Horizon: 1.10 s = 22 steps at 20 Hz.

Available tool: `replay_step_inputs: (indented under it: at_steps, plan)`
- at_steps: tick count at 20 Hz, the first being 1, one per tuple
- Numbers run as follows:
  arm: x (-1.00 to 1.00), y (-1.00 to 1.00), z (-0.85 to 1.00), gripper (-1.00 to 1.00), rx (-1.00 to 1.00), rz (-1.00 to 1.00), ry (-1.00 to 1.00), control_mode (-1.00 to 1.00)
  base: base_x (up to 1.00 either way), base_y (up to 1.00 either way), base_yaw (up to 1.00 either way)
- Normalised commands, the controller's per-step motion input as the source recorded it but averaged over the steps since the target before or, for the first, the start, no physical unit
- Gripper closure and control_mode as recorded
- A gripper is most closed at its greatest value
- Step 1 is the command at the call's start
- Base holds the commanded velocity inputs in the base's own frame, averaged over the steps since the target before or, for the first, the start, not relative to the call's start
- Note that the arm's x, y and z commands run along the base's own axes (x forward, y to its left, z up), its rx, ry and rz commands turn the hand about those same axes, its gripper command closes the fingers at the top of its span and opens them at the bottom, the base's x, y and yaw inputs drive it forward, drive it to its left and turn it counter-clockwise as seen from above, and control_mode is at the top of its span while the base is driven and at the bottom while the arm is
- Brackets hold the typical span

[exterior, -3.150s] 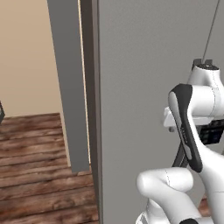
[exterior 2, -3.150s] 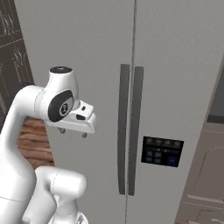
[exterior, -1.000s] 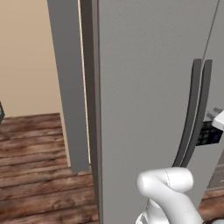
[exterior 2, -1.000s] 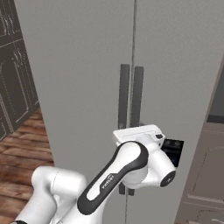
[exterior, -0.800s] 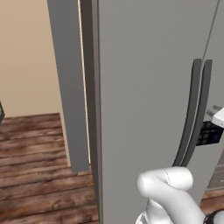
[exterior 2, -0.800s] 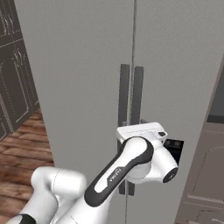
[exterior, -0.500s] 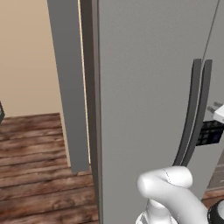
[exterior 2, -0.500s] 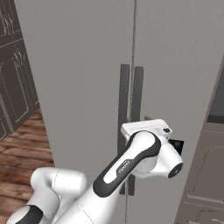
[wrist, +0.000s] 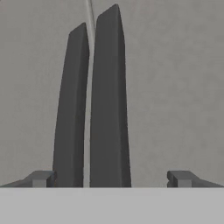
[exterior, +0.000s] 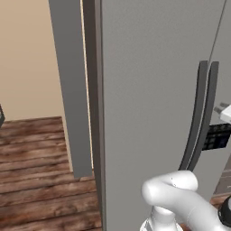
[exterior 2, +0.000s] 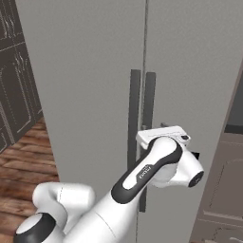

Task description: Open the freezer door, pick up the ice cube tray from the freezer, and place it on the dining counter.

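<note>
the tool (wrist: pixel 109 178) is spread wide, grasping nothing, just before the tall matte grey freezer door (exterior: pixel 149 90). the door's long dark curved vertical handle (wrist: pixel 108 105) stands between the tool's fingertips (wrist: pixel 41 178), long axis upright, door shut; reach forward.

Setting: home kitchen.
Tall matte grey freezer (exterior 2: pixel 95 71) with paired dark handles (exterior 2: pixel 141 118), dark panelled cabinets (exterior 2: pixel 16 90), wood plank floor (exterior: pixel 40 180), beige wall (exterior: pixel 27 58).
</note>
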Motion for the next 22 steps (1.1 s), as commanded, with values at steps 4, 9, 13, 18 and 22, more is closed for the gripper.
replay_step_inputs:
  at_steps: [4,9,13,18,22]
  plan:
    - [0.00,0.05,0.09,-1.00,0.00,0.00,0.00,-1.00,0.00,0.00,0.00]
    - [0.00,0.13,0.14,-1.00,0.00,0.00,0.00,-1.00,0.00,0.00,0.00]
    - [0.12,0.04,0.07,-1.00,0.00,0.00,0.00,-1.00,0.00,0.00,0.00]
    - [0.17,0.03,0.01,-1.00,0.00,0.00,0.00,-1.00,0.00,0.00,0.00]
    - [0.06,0.17,0.00,-1.00,0.00,0.00,0.00,-1.00,0.00,0.00,0.00]
